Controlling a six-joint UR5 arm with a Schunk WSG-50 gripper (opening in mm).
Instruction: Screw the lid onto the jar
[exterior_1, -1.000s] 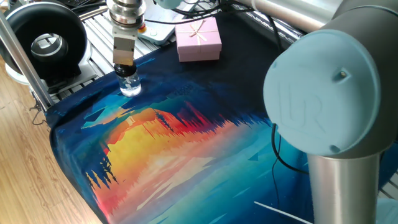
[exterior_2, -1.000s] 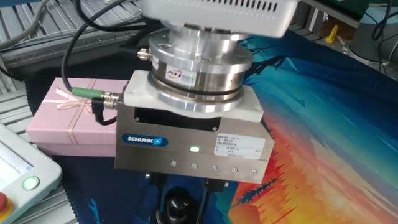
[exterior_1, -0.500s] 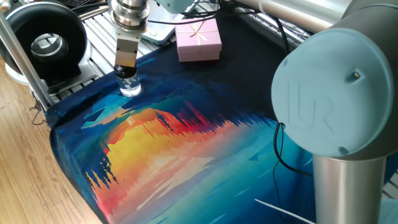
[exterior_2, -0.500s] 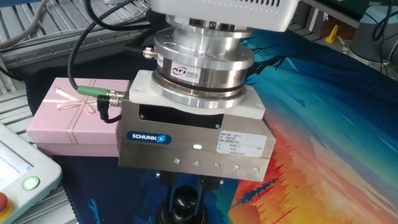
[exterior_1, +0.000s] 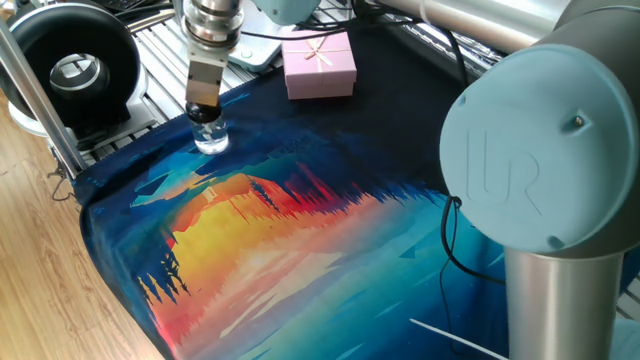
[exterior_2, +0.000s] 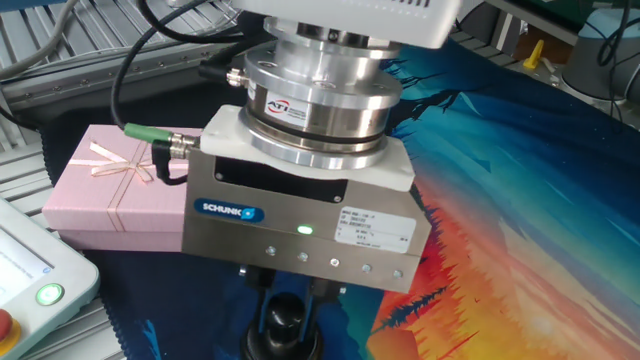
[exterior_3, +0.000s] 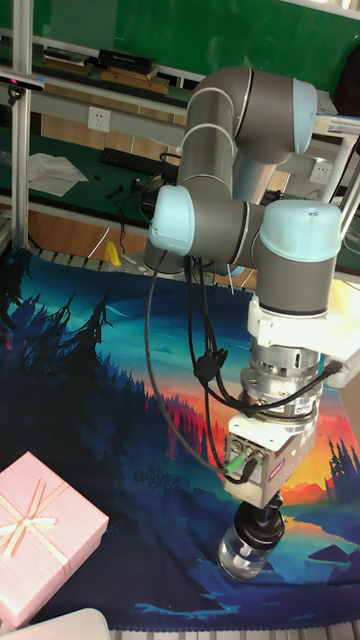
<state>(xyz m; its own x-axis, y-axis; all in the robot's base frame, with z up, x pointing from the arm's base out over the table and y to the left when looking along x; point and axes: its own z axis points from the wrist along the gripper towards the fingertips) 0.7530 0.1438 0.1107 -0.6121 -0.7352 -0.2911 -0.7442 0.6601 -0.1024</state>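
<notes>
- Near the back-left corner of the printed mat (exterior_1: 300, 230) stands the jar (exterior_1: 210, 137), small and clear, upright on the dark blue edge of the cloth.
- Straight above it, the tool (exterior_1: 203, 108) points down, its fingers closed around the lid (exterior_2: 283, 312), the black cap sitting right on the jar's neck.
- From the tall fixed view, the jar (exterior_3: 243, 555) shows its rounded glass body under the black cap (exterior_3: 264, 522), with the tool (exterior_3: 266, 515) gripping from above.
- The other fixed view has the silver tool body in its middle, which hides the jar; only the black knob peeks out below it.
- Just behind the action lies a pink gift box (exterior_1: 320, 62) with a thin ribbon bow, apart from the jar.
- Off the mat to the left sits a black round device (exterior_1: 72, 68) on the slatted table (exterior_1: 152, 62).
- A big pale-blue arm joint (exterior_1: 540, 160) blocks the right side of one fixed view.
- Cables (exterior_3: 205, 370) hang along the arm toward the tool.
</notes>
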